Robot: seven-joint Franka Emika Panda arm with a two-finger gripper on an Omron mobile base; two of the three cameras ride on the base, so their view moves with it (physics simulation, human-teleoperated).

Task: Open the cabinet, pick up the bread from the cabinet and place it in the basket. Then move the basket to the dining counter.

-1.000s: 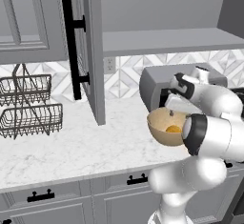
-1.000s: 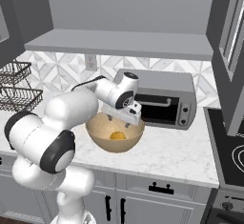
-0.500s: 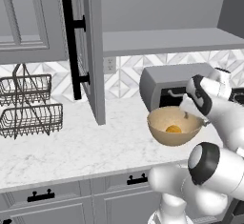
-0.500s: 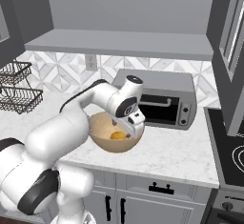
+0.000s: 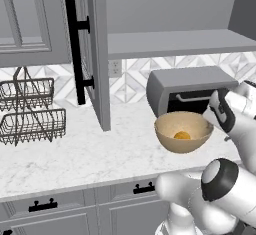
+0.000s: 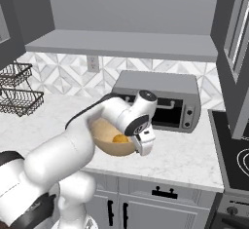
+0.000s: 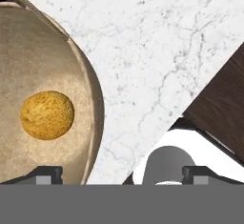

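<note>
Bread (image 7: pixel 47 115) sits in basket (image 7: pixel 90 104) on marble counter (image 5: pixel 75 154); cabinet (image 5: pixel 95 54) door open; gripper (image 7: pixel 121 173) spread wide over basket rim, holding nothing, prob. lining up to grasp it for carrying.

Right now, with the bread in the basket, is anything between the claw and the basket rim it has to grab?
Nothing visible. The open claw hangs over the right rim of the basket, one fingertip over the inside, the other over bare marble counter. The bread lies in the middle, off the rim. The toaster oven stands behind.
</note>
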